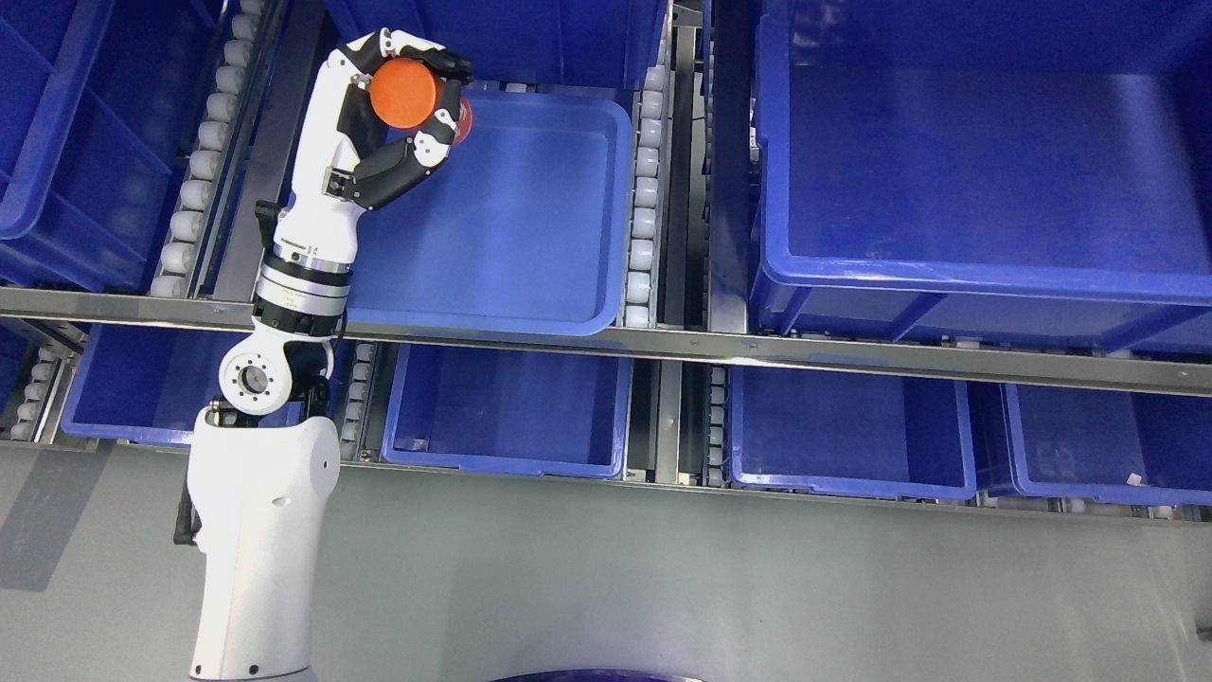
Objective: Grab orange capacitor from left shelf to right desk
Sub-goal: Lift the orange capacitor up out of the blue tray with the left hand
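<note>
My left hand (398, 114) is curled round the orange capacitor (404, 92), fingers (445, 64) wrapped over top and side, thumb under. Grip looks firm, as far as I can judge. The cap sits in my palm over the upper-left corner of the shallow blue tray (530, 237) on the shelf; can't tell if it's lifted clear or just off the floor of the tray. So pick looks done, imo. Left to do: pull the arm back out past the shelf rail (663, 343), carry it rightward, set it down. The desk isn't in view, only blue bins (947, 265) to the right. Right hand not visible.
</note>
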